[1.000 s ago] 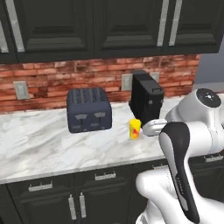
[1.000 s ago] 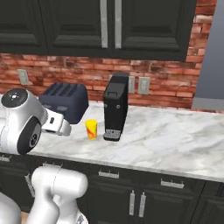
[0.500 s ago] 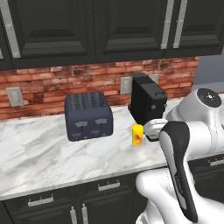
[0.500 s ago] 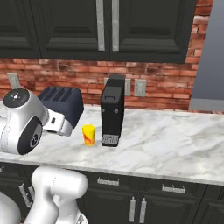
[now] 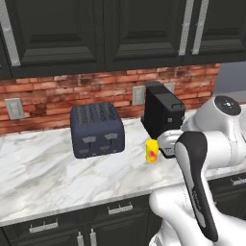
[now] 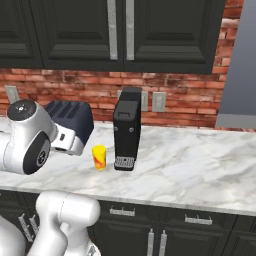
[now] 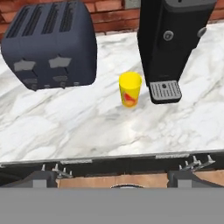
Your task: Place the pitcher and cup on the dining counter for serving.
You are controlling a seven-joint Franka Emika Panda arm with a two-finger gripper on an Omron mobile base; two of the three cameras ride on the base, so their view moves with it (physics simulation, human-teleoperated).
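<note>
The cup [image 5: 152, 151] stands upright on the marble desk [image 5: 43, 178], toward its front edge, just left of the coffee machine [image 5: 162, 114] and apart from it. In the hand view the cup [image 7: 130, 89] sits near the middle of the desk [image 7: 87, 127], beside the machine's [image 7: 173, 39] grated drip tray [image 7: 165, 91], with the toaster [image 7: 52, 43] to its left, well clear of it. From the right base view the cup [image 6: 99, 157] shows yellow with an orange-red mark, between the toaster [image 6: 72, 120] and the coffee machine [image 6: 126, 129], nearer the machine.

The toaster [image 5: 97, 129] stands further back on the desk, near the brick wall [image 5: 57, 93]. Black upper cabinets [image 5: 120, 33] hang above the wall; black drawers with silver handles [image 6: 150, 220] run under the desk's front edge.

The fingers [image 7: 42, 176] stand fully apart, one tip at each lower corner of the hand view, holding nothing. They sit off the desk's front edge, short of the cup and touching no object. The white arm [image 5: 202, 158] rises in front of the desk, its wrist close to the coffee machine in the left base view.
</note>
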